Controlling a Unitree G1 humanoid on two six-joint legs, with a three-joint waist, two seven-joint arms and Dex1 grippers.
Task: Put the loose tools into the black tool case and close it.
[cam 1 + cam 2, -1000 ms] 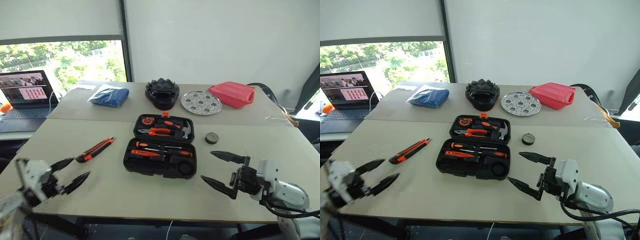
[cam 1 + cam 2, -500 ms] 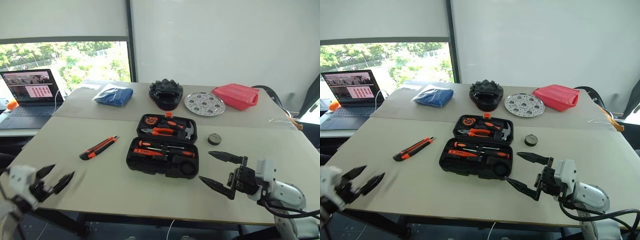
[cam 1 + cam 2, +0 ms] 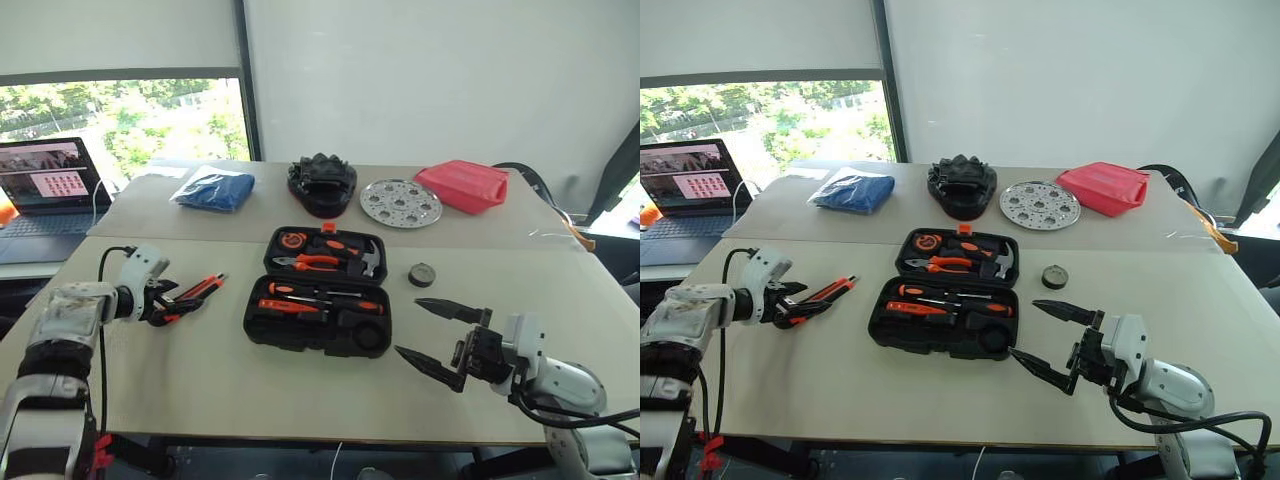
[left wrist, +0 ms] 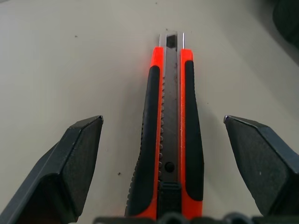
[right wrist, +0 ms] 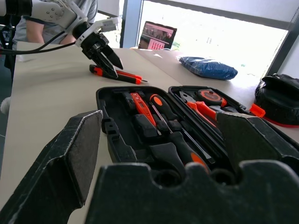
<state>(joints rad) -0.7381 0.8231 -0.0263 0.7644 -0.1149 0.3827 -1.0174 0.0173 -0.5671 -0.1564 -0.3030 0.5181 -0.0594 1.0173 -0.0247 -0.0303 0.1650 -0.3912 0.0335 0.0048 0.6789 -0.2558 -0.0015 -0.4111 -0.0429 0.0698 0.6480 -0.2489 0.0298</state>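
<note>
The black tool case (image 3: 300, 341) lies open at the table's middle, with two orange-and-black screwdrivers (image 3: 318, 301) and other tools in its recesses. Left of it lies the black-orange utility knife (image 3: 198, 290) on the table. My left gripper (image 3: 178, 300) is open over the knife's near end, and in the left wrist view its fingers (image 4: 81, 154) stand on either side of the knife (image 4: 168, 140) without touching it. A small dark round disc (image 3: 422, 274) sits right of the case. My right gripper (image 3: 410, 326) hovers open and empty near the case's front right corner.
Along the far side of the table are a dark blue wrapped bundle (image 3: 213, 190), a black lumpy object (image 3: 323, 186), a perforated silver disc (image 3: 401, 203) and a red folded item (image 3: 462, 187). An open laptop (image 3: 45, 185) stands on a side table at the far left.
My left gripper has moved forward from the table's near left edge to the utility knife and now straddles it. The right gripper has stayed where it was.
</note>
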